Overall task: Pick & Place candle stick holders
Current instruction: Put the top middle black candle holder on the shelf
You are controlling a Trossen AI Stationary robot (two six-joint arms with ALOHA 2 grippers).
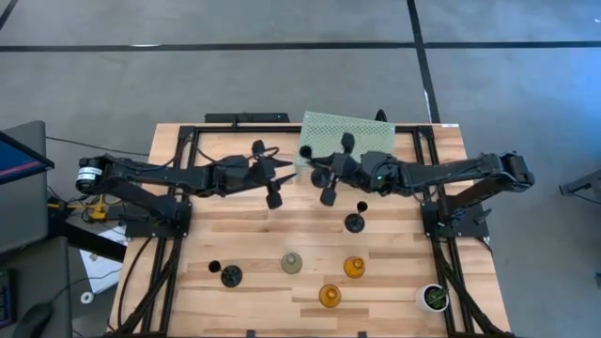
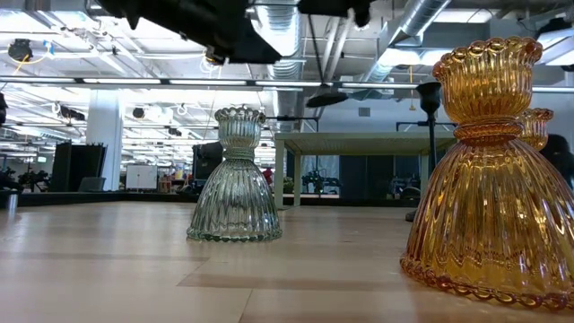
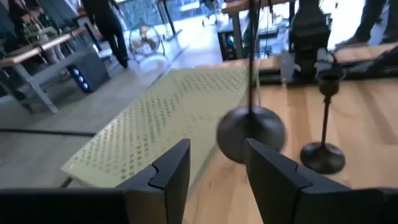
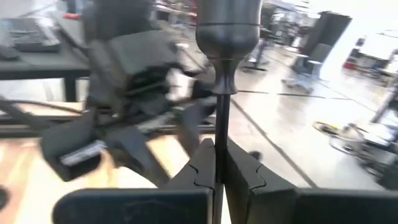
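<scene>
High view: both grippers meeting over the far middle of the worktop (image 1: 244, 235), beside a perforated green stand (image 1: 362, 131). Hard to make out there what lies between the fingers, all being dark on dark. Left gripper (image 1: 274, 199) and right gripper (image 1: 328, 195) close to each other. Nearer than the fingers, one black holder (image 1: 355, 222) standing alone; farther toward the near edge another black holder (image 1: 230, 275), a pale grey-green holder (image 1: 292, 263) and two amber holders (image 1: 354, 268), (image 1: 330, 296).

Low view: arms cut off at the top; right fingers not visible.

Left wrist view: left fingers (image 3: 171, 171) parted, touching nothing; just beyond them a blurred round black base (image 3: 251, 133) in the air.

Right wrist view: right fingers (image 4: 242, 171) closed tight on the thin stem of a held black holder (image 4: 227, 28), cup above them.
</scene>
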